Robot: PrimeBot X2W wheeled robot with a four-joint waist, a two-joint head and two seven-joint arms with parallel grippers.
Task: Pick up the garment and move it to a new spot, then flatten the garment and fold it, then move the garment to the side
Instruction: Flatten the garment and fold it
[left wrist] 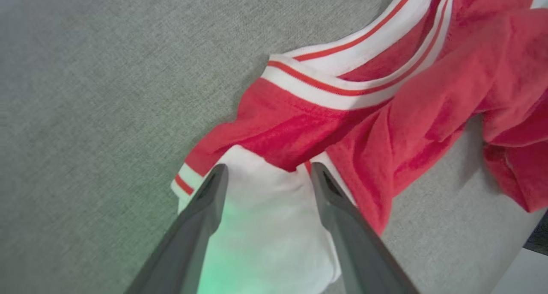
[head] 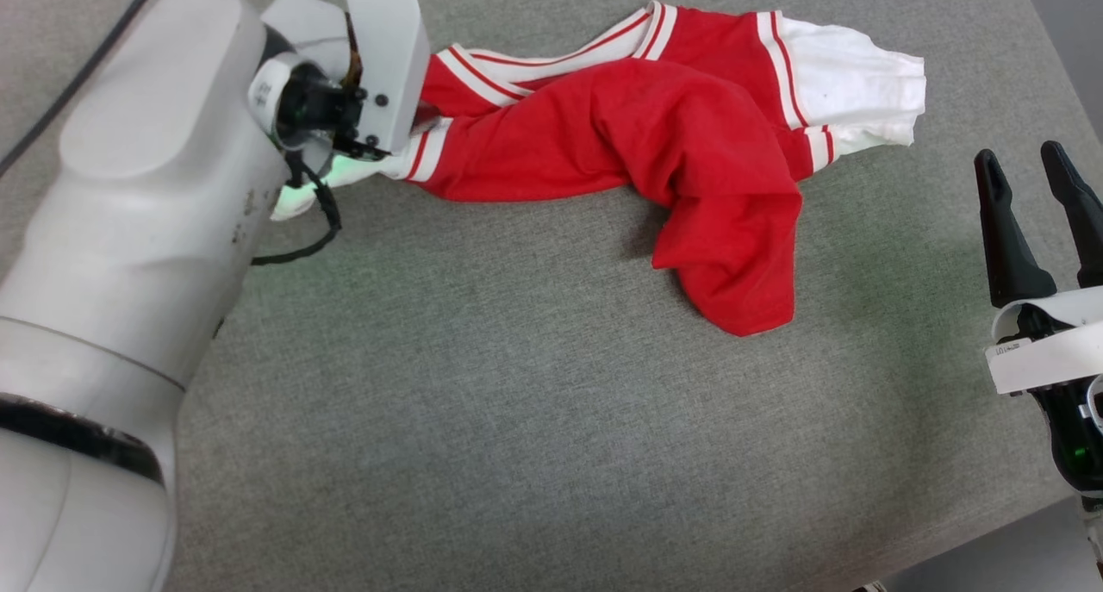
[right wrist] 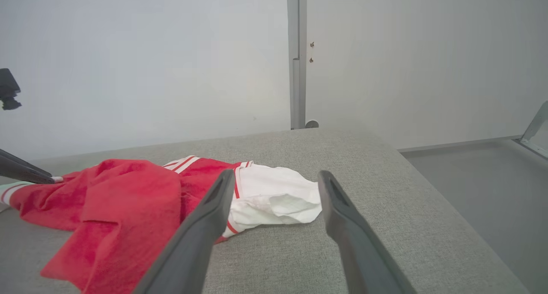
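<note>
The garment (head: 655,135) is a red T-shirt with white sleeves and striped trim, lying crumpled across the far part of the grey table (head: 482,402). My left gripper (left wrist: 269,170) is open, its two fingers down on either side of the garment's white left sleeve (left wrist: 265,225). In the head view the left gripper (head: 424,116) is mostly hidden behind its own wrist housing. My right gripper (head: 1034,174) stands open and holds nothing, apart from the garment, to the right of the other white sleeve (head: 853,79). In the right wrist view the right gripper (right wrist: 277,175) points at the garment (right wrist: 128,195).
My pale left forearm (head: 138,196) covers the table's left part. The table's edge (head: 974,540) runs along the lower right, with floor beyond it. A white wall and a grey post (right wrist: 298,58) stand behind the table.
</note>
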